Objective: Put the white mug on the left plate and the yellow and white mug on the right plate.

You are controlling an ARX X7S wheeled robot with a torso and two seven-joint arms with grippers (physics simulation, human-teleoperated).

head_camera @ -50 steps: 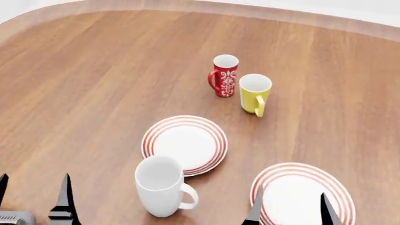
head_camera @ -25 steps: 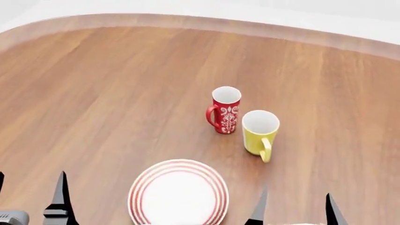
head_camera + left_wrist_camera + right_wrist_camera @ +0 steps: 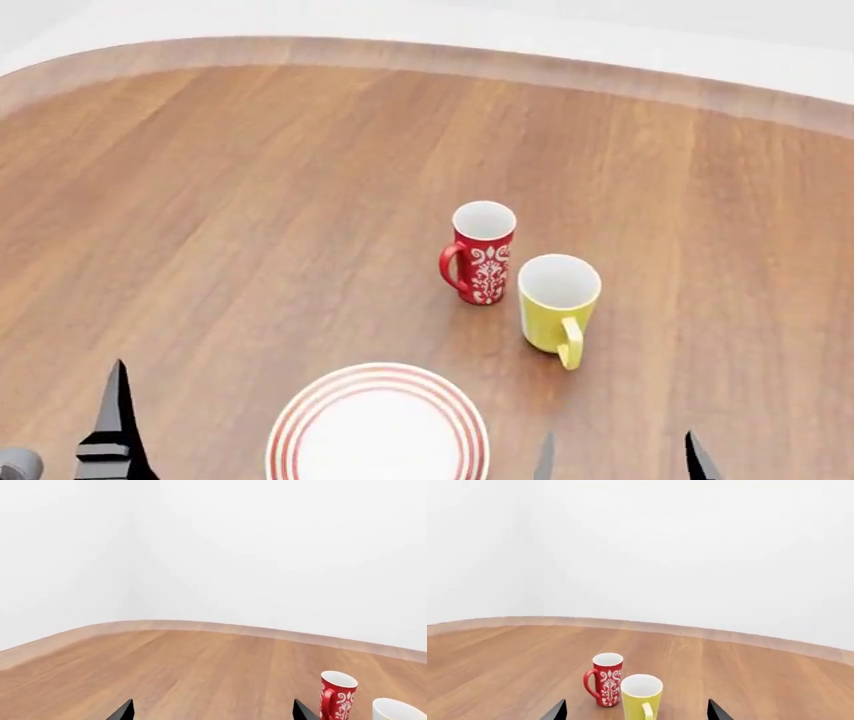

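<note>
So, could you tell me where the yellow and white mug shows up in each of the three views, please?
Head view: the yellow and white mug stands right of centre, handle toward the camera.
Right wrist view: at the bottom edge, centred between the open right gripper's fingertips.
Left wrist view: only its white rim shows, in the bottom right corner.
Shared landmark: the red mug stands beside it in all three.

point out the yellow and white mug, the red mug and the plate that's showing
yellow and white mug [image 3: 554, 305], head view, on its yellow outer wall
red mug [image 3: 482, 262], head view, on its patterned side
left plate [image 3: 378, 430], head view, on its white centre
</note>
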